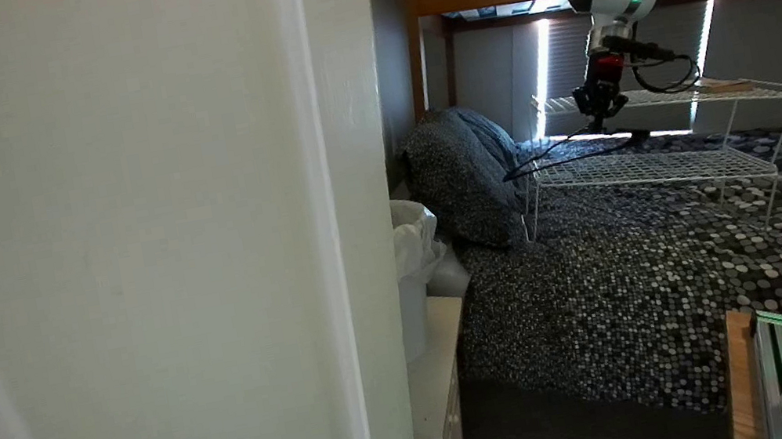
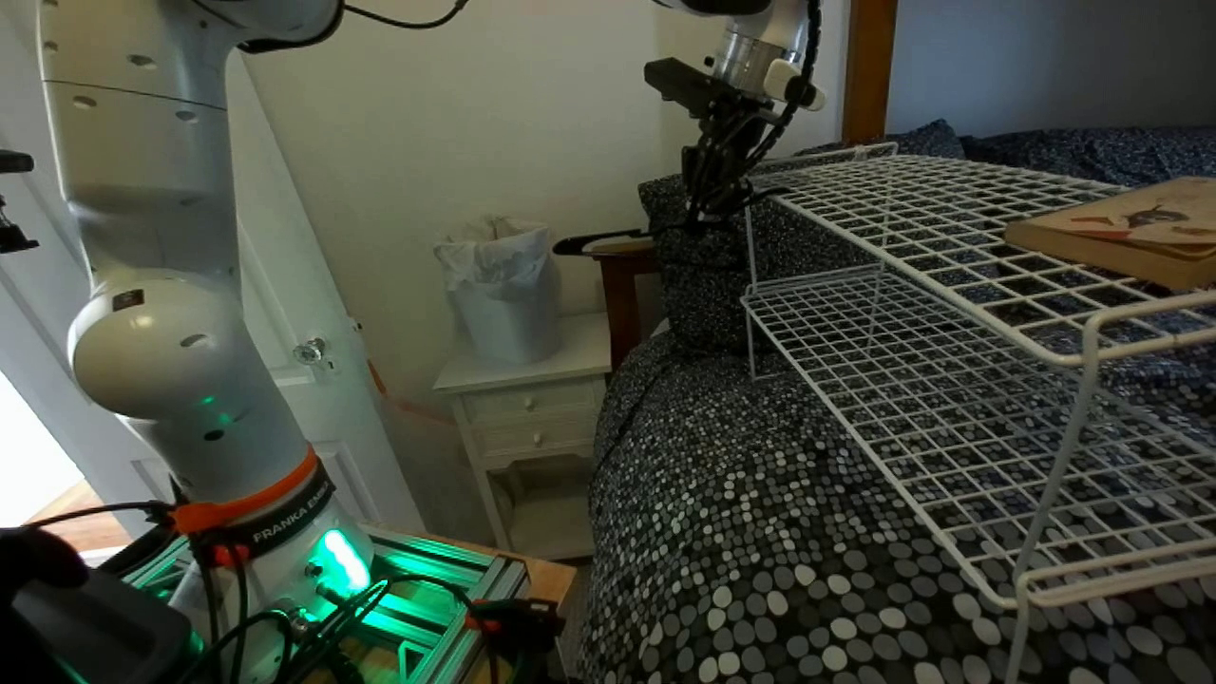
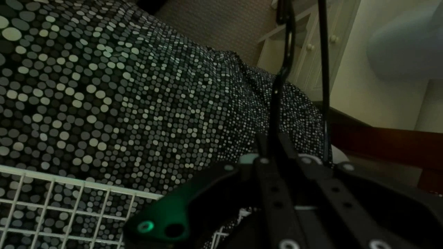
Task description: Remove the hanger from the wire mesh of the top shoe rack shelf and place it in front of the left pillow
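Hanger (image 1: 572,160): black and thin, slung from the gripper (image 3: 275,145), its frame reaching out to both sides of it in both exterior views. Jaws are drawn together with almost no gap; the wrist view shows a narrow black piece pinched between them. Which part of the hanger that is, I cannot tell. Step in hand, by judgement: carrying, with unhooking done — no hanger wire crosses the mesh seen from the wrist, and the frame runs out ahead of the gripper over the bedspread (image 3: 138,103).

Risk 1, snag. Wire mesh of the top shoe rack shelf (image 2: 950,295) has a corner just beside the gripper, and in an exterior view a dark strand shows at that corner; touching or apart, cannot tell. Moving sideways without lift could catch that strand on the rim and drag the rack (image 2: 1056,465), with the book (image 2: 1121,228) on it.

Risk 2, twist. The grip is on slender stock, so a bump against a rack leg could turn the hanger in the jaws or lever it out.

Risk 3, bad landing. Left pillow (image 1: 455,177) — taken to be the one closest to the gripper — appears just past one hanger tip, with little bare bedspread between it and the rack. Letting go too high could leave the hanger propped on the pillow or the lower shelf (image 1: 658,179); swinging too far toward the nightstand (image 2: 494,410) could tip it off the bedspread's edge.
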`<act>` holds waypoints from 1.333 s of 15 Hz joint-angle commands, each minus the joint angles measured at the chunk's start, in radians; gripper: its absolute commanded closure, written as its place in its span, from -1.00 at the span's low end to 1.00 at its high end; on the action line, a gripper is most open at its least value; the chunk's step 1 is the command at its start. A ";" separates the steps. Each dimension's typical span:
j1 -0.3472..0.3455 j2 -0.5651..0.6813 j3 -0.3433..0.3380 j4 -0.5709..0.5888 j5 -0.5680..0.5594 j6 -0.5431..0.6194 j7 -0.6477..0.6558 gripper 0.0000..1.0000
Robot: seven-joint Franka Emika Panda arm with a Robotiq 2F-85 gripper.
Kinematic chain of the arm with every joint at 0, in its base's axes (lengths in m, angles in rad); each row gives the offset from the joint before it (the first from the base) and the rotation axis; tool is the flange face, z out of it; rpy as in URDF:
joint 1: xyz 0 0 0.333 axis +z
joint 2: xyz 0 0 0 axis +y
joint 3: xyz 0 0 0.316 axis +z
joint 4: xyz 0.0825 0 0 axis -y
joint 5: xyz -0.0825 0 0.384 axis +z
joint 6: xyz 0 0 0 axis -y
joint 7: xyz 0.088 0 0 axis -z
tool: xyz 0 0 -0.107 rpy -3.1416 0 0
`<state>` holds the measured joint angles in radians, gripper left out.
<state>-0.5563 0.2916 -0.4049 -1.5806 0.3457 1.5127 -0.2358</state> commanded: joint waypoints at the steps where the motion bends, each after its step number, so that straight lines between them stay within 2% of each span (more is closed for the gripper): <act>1: -0.027 0.061 0.023 0.083 -0.005 -0.113 0.001 0.96; 6: -0.032 0.061 0.025 0.143 -0.034 -0.149 0.042 0.96; 9: -0.029 0.050 0.021 0.157 -0.044 -0.131 0.061 0.96; 15: -0.005 0.016 0.004 0.129 -0.120 -0.079 0.209 0.96; 20: 0.010 -0.029 0.007 0.101 -0.167 -0.092 0.236 0.96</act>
<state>-0.5611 0.3157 -0.3988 -1.4398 0.2166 1.4114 -0.0322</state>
